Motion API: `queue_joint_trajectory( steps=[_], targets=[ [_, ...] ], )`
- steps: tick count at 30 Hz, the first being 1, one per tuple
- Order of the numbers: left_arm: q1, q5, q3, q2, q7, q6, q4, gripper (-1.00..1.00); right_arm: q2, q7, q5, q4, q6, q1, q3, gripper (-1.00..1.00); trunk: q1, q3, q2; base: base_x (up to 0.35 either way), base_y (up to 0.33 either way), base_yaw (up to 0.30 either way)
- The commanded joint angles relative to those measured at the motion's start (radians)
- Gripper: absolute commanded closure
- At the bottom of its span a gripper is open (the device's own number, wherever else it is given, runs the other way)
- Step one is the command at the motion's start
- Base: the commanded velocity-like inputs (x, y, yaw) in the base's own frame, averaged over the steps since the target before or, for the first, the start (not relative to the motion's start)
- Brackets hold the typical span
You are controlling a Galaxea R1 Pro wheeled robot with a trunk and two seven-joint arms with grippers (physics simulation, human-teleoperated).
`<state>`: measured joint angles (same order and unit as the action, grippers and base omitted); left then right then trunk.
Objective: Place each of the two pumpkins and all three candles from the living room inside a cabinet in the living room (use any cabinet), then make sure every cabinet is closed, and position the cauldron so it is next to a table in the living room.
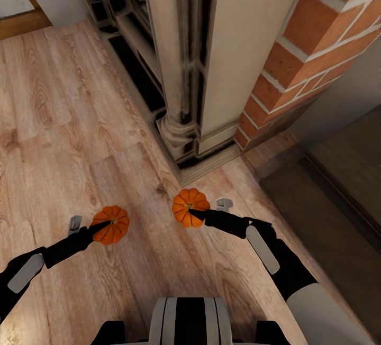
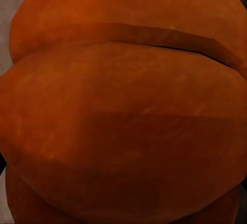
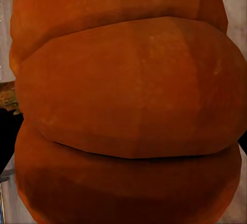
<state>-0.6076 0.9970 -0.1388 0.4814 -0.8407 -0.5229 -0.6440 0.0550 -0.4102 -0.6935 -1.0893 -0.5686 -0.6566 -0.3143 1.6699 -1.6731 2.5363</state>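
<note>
Gripping 1 pumpkin (image 1: 110, 224) in left claw (image 1: 100, 225), another pumpkin (image 1: 189, 207) clamped in right claw (image 1: 197, 211), above wood floor (image 1: 69, 138)

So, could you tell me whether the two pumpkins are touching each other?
Apart: the head view shows bare wooden floor between the left pumpkin and the right pumpkin.

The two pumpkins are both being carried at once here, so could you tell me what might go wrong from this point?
1. The left hand grips its pumpkin and the right hand grips the other pumpkin, both above bare wood floor; a slip would likely send one rolling.
2. The pale column and brick wall stand close ahead, so turning could knock the right pumpkin.
3. With both hands full, opening a cabinet looks awkward.
</note>
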Motion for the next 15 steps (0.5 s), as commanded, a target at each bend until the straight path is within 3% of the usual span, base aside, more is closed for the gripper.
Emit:
queue_joint_trajectory(
  steps=[1, 15],
  targets=[
    [0.000, -0.001, 0.000, 0.000, 0.001, 0.000, -0.001, 1.00, 0.000, 0.000, 0.002, 0.000, 0.001, 0.000, 0.000, 1.00, 0.000, 0.004, 0.000, 0.000, 0.000, 0.000],
    [0.000, -0.004, 0.001, 0.000, 0.001, -0.004, -0.005, 1.00, 0.000, 0.001, 0.001, 0.000, 0.001, 0.000, 0.000, 1.00, -0.007, 0.058, -0.004, 0.000, 0.000, 0.000]
  ],
)
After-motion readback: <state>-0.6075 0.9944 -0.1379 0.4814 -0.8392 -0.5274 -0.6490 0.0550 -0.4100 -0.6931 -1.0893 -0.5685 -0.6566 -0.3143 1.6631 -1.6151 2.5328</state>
